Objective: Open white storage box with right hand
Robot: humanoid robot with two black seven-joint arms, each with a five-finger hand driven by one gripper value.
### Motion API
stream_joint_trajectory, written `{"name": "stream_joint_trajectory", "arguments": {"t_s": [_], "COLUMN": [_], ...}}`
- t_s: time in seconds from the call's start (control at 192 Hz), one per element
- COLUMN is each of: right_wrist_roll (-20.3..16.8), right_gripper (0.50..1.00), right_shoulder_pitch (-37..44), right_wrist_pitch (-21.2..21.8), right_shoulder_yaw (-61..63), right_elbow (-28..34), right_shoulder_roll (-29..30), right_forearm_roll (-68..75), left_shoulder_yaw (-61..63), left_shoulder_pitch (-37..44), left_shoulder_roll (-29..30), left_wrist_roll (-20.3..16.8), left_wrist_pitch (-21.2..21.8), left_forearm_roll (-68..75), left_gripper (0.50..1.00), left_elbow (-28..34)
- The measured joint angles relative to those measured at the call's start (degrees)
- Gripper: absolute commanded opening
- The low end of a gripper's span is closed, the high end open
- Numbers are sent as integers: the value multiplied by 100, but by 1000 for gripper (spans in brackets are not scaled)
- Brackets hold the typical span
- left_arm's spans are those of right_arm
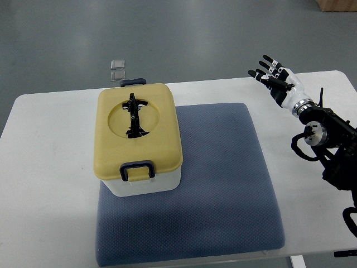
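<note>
The right hand [274, 75] hovers near the tabletop's far right corner with its black-tipped fingers [266, 60] spread and holding nothing. Its black arm comes in from the right edge. The hand is well apart from the white plastic storage box [146, 183], which stands on the left part of a blue-grey fabric mat [223, 184] that covers the middle of the white tabletop [44, 167]. The box carries a pale yellow lid [137, 134], closed, with a round recess on top where a folded black handle [134, 116] lies. A dark blue latch [138, 170] sits on the lid's near edge and another [133, 82] on its far edge. Between the hand and the box there is only bare mat and tabletop. Beyond the tabletop's far edge, on the grey floor [195, 33], lie two small clear squares [117, 68].
</note>
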Motion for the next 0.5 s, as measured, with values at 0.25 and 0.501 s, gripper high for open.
{"name": "stream_joint_trajectory", "arguments": {"t_s": [0.25, 0.501], "right_wrist_roll": [0, 0], "right_gripper": [928, 930], "right_shoulder_pitch": [10, 33], "right_wrist_pitch": [16, 45], "right_shoulder_yaw": [0, -7], "right_elbow": [0, 0], "right_shoulder_roll": [6, 14], "right_forearm_roll": [0, 0], "left_shoulder_yaw": [-32, -16], "left_shoulder_pitch": [-13, 30], "left_shoulder_roll": [0, 0], "left_wrist_roll": [-43, -28], "left_wrist_pitch": [0, 4], "left_forearm_roll": [0, 0], "left_gripper": [1000, 1000], "left_elbow": [21, 67]}}
